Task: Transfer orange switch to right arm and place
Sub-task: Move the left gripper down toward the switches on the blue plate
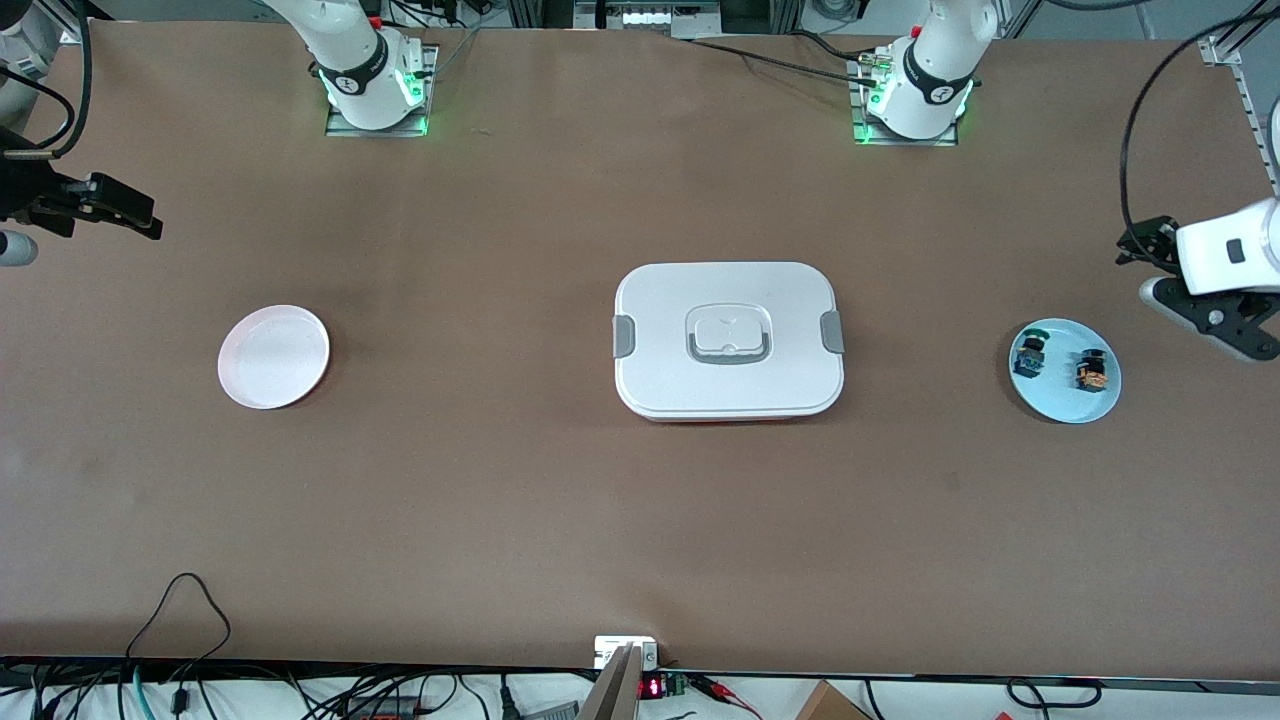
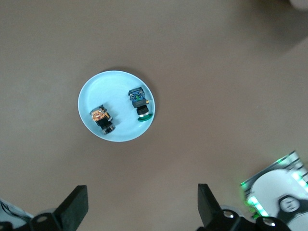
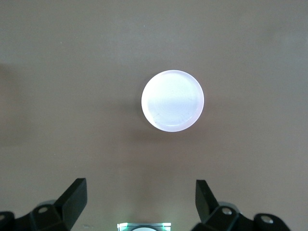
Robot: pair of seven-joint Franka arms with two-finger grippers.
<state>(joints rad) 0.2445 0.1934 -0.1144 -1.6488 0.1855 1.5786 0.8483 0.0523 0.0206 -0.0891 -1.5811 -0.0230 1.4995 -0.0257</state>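
Front view: lidded box (image 1: 728,340) between both plates.

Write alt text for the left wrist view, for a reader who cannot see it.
A pale blue plate on a brown table holds the orange switch and a green-topped blue part, lying apart. The left gripper is open above the table, holding nothing.

Two white arms, black joint bands, green-lit bases on metal plates. Left tool (image 1: 1190,285): black linkage fingers. Right tool (image 1: 100,205): black.
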